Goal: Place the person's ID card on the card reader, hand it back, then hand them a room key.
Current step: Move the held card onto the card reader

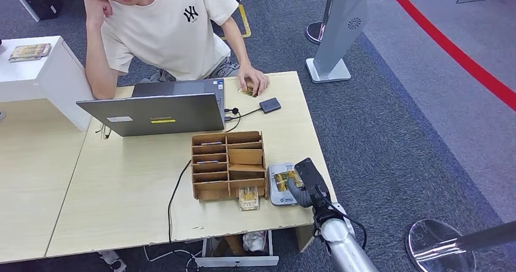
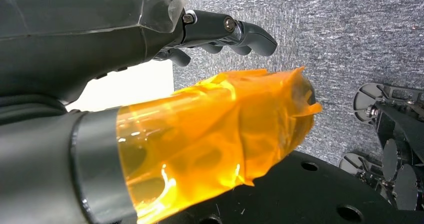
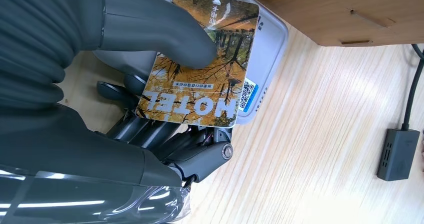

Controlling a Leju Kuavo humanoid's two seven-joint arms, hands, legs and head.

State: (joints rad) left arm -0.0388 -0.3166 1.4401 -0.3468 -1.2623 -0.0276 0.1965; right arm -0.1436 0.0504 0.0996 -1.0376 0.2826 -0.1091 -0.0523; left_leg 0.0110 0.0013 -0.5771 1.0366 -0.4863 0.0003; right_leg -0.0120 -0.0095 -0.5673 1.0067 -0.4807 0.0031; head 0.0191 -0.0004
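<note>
1. Right hand [image 3: 150,114] holds a hotel key card [image 3: 200,63]: thumb pressed on the printed face, dark fingers [image 3: 150,131] under it. In the head view the same hand [image 1: 307,184] sits at the table's near right edge, over the card reader [image 1: 278,184].
2. The card, autumn-tree print with "HOTEL" lettering, hangs just above the white card reader [image 3: 270,48], partly overlapping it. Can't tell whether it touches the reader top.
3. Handling, judged: thin, flat, stiff plastic, very light, glossy so likely slippery. The thumb-over-fingers pinch near one long edge looks right; it leaves the far end free.
4. Risk, judged: the card could pivot or slide out if the pinch loosens; grip on the face, not the corner.
5. Left hand [image 2: 220,31]: fingers loosely extended, nothing between them, thumb wrapped in orange film [image 2: 210,134]; grey carpet below it.
6. The person's hand [image 1: 252,80] rests on a small card at the far table edge, likely the ID card [image 1: 246,91]; too small to be sure.
7. Wooden organizer [image 1: 228,164] with card slots stands just left of the reader; another card [image 1: 248,198] lies in front of it. Laptop [image 1: 158,111] sits between organizer and person.
</note>
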